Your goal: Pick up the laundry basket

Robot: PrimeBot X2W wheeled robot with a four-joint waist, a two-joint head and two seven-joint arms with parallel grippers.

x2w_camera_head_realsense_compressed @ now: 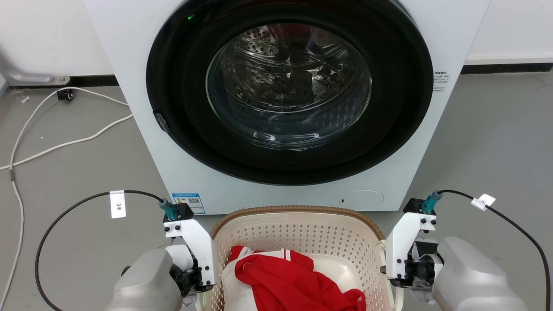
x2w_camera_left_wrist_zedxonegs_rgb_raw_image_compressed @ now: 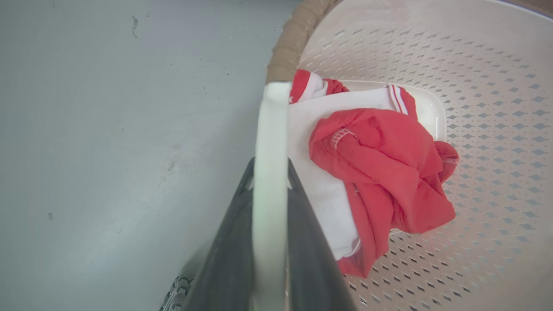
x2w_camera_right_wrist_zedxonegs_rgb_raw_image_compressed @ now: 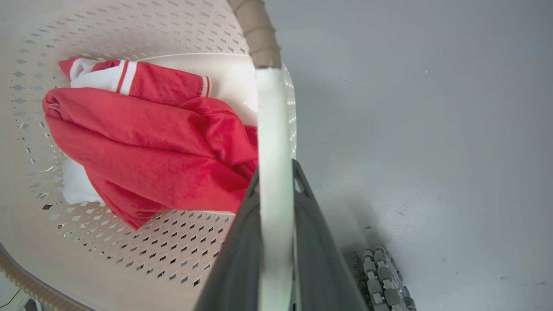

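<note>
Step in hand: grasp made, lift pending. The basket (x2w_camera_head_realsense_compressed: 298, 229) sits just near of the washer (x2w_camera_head_realsense_compressed: 281, 194), between both arms. Left gripper (x2w_camera_left_wrist_zedxonegs_rgb_raw_image_compressed: 270, 170) pinches the left handle (x2w_camera_left_wrist_zedxonegs_rgb_raw_image_compressed: 271, 116); right gripper (x2w_camera_right_wrist_zedxonegs_rgb_raw_image_compressed: 276, 170) pinches the right handle (x2w_camera_right_wrist_zedxonegs_rgb_raw_image_compressed: 268, 112). Contact with the floor (x2w_camera_head_realsense_compressed: 77, 164) cannot be confirmed.

Next: raise both arms evenly.

Walls: rigid perforated cream plastic. Rim: brown weave. Handles: smooth white loops. Load: soft red-white cloth (x2w_camera_head_realsense_compressed: 293, 276).

Place: a laundry area.
Centre: white front-loading washer (x2w_camera_head_realsense_compressed: 288, 86) on bare grey floor (x2w_camera_head_realsense_compressed: 488, 147).
Lower centre: laundry basket (x2w_camera_head_realsense_compressed: 298, 233) holding red-and-white clothes (x2w_camera_head_realsense_compressed: 293, 276).
Left side: white wall (x2w_camera_head_realsense_compressed: 47, 34), loose cable (x2w_camera_head_realsense_compressed: 93, 137).
</note>
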